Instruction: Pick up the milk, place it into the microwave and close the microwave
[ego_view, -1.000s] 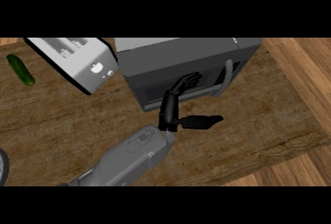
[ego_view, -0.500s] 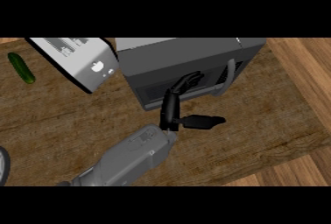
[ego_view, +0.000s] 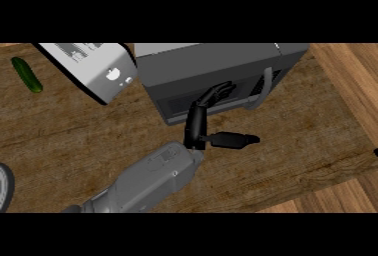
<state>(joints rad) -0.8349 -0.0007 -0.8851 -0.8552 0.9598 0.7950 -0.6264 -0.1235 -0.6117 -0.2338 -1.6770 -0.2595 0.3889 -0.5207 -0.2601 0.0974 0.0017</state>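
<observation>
One grey forearm (ego_view: 151, 177) comes up from the lower edge of the head view and ends in a black hand (ego_view: 198, 120). Which arm it is cannot be told for certain from the view; it enters left of centre, so it is taken as the left hand. Its fingers (ego_view: 219, 92) are stretched out straight against the dark front of the microwave (ego_view: 214, 65), just beside the grey handle (ego_view: 260, 90), and the thumb (ego_view: 235, 140) sticks out sideways over the wooden counter (ego_view: 66, 135). The hand grasps nothing. The microwave's top is cut off by the view's upper edge. The milk cannot be seen anywhere. A light grey appliance (ego_view: 92, 67) stands tilted to the left, and a cucumber (ego_view: 26, 74) lies beyond it. Of the other hand only a small black tip shows, at the right edge.
</observation>
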